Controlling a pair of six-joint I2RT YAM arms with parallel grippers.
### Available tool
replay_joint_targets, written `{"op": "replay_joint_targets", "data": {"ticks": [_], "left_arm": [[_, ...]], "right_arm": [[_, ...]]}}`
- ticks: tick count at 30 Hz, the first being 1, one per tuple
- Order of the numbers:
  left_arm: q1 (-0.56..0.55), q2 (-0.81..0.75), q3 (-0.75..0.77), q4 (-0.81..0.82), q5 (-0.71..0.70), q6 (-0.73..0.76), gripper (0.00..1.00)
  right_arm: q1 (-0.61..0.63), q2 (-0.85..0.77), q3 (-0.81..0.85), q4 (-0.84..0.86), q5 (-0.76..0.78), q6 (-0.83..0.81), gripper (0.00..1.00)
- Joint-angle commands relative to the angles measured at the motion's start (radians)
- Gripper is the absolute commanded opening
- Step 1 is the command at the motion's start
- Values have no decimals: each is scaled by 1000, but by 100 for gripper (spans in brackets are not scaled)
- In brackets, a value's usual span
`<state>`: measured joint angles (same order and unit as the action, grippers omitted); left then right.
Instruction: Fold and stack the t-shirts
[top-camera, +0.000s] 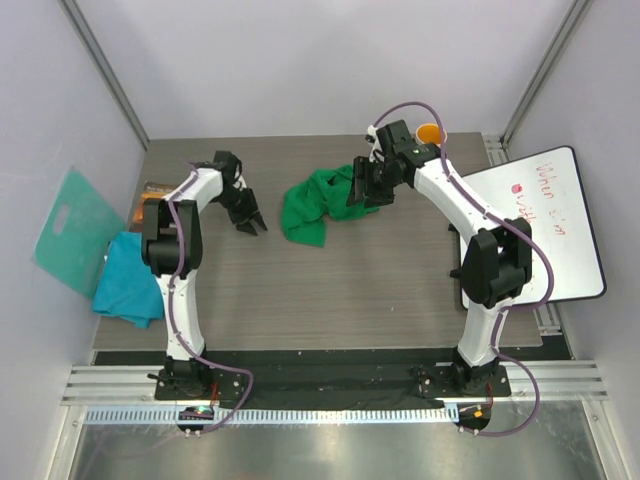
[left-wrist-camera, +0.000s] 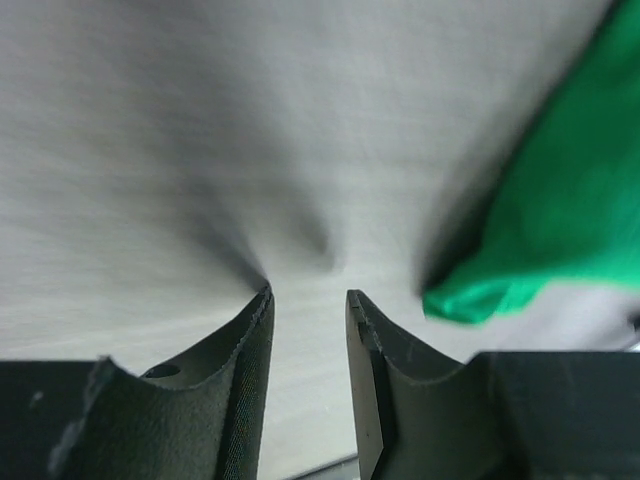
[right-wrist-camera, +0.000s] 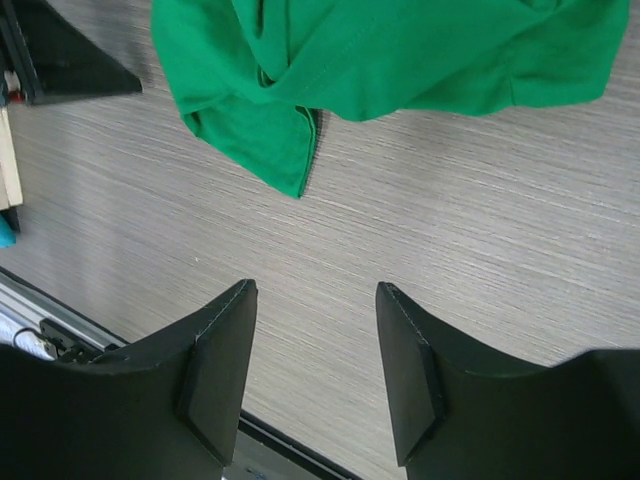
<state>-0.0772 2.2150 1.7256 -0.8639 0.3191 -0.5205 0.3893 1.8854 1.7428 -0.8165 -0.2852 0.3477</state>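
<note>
The main risk, as I judge it, is a poor pinch on the green t-shirt. It lies bunched in the upper middle of the overhead view, so a gripper closing on the heap could catch several layers at once, or only a loose fold, and lift a twisted lump instead of a clean edge to spread. Both arms also converge on this one garment from opposite sides, so they could pull against each other or drag the cloth across the table toward the orange cup at the upper right. The left gripper hangs just over bare tabletop with its jaws a little apart and nothing between them. The shirt's nearest lobe lies to the right of it in the left wrist view, blurred, so closing here would probably grasp nothing. The right gripper is spread wide and empty, with the shirt across the top of its wrist view. There a stitched hem and a pointed corner hang toward the fingers, a likelier place to grip. The green shirt looks soft, crumpled and folded over itself, with no sleeves or collar clearly laid out. The teal-blue t-shirt lies heaped at the left edge of the overhead view, below a teal board, well apart from both grippers.
</note>
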Motion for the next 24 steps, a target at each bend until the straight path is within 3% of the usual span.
{"op": "replay_joint_targets", "data": {"ticks": [1,4,11,24], "left_arm": [[-19,-87,-118,95,129,-21,38],[-33,-92,-181,157,248,-30,39],[-19,-80,-299,334,348,-183,47],[-81,8,-187,327,288,-207,48]], "right_arm": [[-3,-46,-12,14,8,10,56],[-1,-37,-14,16,1,11,55],[-3,-32,-8,14,-8,4,54],[-3,-45,-43,14,-12,0,52]]}}
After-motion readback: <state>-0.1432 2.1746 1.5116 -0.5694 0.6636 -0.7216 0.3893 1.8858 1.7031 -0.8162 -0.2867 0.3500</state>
